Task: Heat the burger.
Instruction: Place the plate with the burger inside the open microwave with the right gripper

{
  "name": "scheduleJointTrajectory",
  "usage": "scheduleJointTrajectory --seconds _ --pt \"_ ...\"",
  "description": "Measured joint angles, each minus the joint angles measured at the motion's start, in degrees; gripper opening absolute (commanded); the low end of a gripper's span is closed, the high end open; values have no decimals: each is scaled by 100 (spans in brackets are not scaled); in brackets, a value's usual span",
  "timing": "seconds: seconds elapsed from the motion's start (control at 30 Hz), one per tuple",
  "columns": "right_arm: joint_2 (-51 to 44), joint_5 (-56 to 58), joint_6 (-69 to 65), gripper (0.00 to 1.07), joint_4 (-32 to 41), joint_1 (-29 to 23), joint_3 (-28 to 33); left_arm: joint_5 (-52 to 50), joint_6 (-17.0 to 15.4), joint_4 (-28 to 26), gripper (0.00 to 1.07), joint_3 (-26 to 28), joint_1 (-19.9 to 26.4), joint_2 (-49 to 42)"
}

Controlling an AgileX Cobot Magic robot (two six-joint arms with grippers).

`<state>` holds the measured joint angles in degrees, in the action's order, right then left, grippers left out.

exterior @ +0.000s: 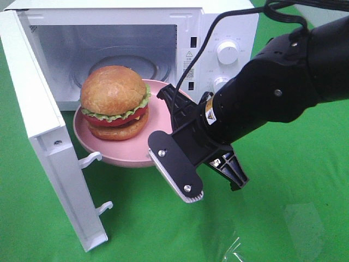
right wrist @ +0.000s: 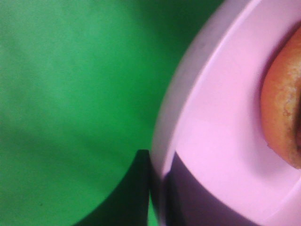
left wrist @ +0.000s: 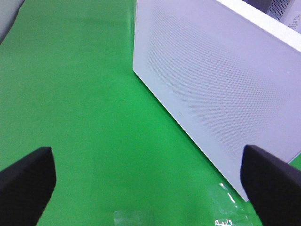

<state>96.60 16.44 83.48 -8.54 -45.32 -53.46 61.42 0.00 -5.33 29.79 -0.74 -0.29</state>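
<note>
- The microwave (exterior: 218, 33) stood on the green desk (exterior: 283, 218), its door (exterior: 49, 147) swung wide open.
- The left claw (left wrist: 150, 182) was released and empty, spread wide over the desk outside the microwave and facing the door's outer face. It was best kept there, clear of the opening, until the door needed shutting.
- The burger (exterior: 113, 101) sat upright on the pink plate (exterior: 109, 155) at the microwave's mouth. The plate seemed partly inside the microwave, with its near part out in front.
- The right claw (right wrist: 157, 160) was clenched on the plate's rim, on the side towards the microwave's knobs (exterior: 226, 52).
- The step in hand looked like sliding the plate into the microwave. It would go best with the plate held level and pushed straight and slowly towards the microwave's glass turntable (exterior: 131, 63). The rim should clear the microwave's sill, and the plate should be set down centred before the claw let go, or the burger might slide or tip.
</note>
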Motion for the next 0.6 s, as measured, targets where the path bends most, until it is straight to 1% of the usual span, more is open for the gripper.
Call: scheduleJointTrajectory --seconds 0.03,0.1,0.13,0.17,0.27,0.33,0.37,0.4,0.5,0.57,0.6 --pt "0 0 0 0 0 0 0 0 0 0 100 0 0 0" --pt "212 206 23 0 -6 0 -344 0 0 0 100 0 0 0" --pt "212 206 23 0 -6 0 -344 0 0 0 100 0 0 0" --pt "321 332 29 0 -6 17 -516 0 0 0 100 0 0 0" --pt "361 350 29 0 0 29 -596 0 0 0 100 0 0 0" --pt "561 504 34 0 0 63 -940 0 0 0 100 0 0 0" --pt "561 504 34 0 0 63 -940 0 0 0 100 0 0 0" --pt "665 625 34 0 0 74 -1123 0 0 0 100 0 0 0" --pt "699 665 34 0 11 74 -1180 0 0 0 100 0 0 0" --pt "865 791 23 0 57 74 -1404 0 0 0 100 0 0 0" --pt "865 791 23 0 57 74 -1404 0 0 0 100 0 0 0"
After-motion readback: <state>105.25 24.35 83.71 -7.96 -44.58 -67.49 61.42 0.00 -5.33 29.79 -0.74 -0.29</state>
